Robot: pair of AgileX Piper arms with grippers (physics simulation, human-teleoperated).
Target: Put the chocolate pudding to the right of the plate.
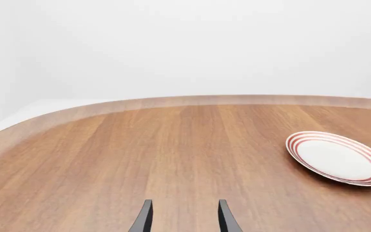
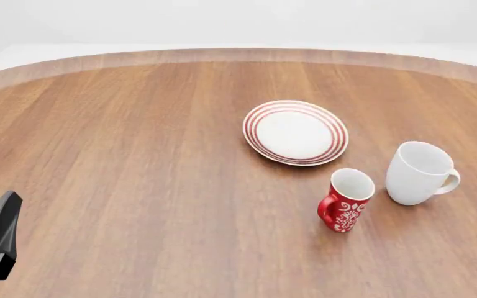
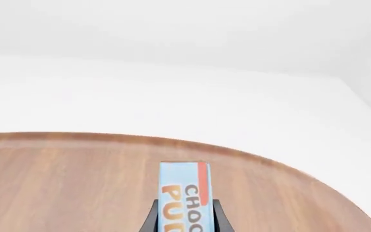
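Right wrist view: right gripper (image 3: 184, 217) clamped on chocolate pudding (image 3: 184, 193), lower part cropped; unseen in front view. Left gripper (image 1: 184, 217) parted, holding nothing.

- The left gripper (image 1: 183, 218) shows only as two dark, pointed fingertips (image 1: 143, 220) at the picture's lower edge, with a clear gap of bare wood between them and nothing held there.
- The table (image 1: 140, 159) is brown wood with lengthwise grain, and its curved far edge has a paler rim.
- The plate (image 1: 338, 157) is round, white and shallow, ringed with concentric red bands at its rim; it lies flat on the wood, well apart from the fingertips, and is cut slightly by the picture's border.
- Beyond the table edge lies a plain pale grey-white backdrop.
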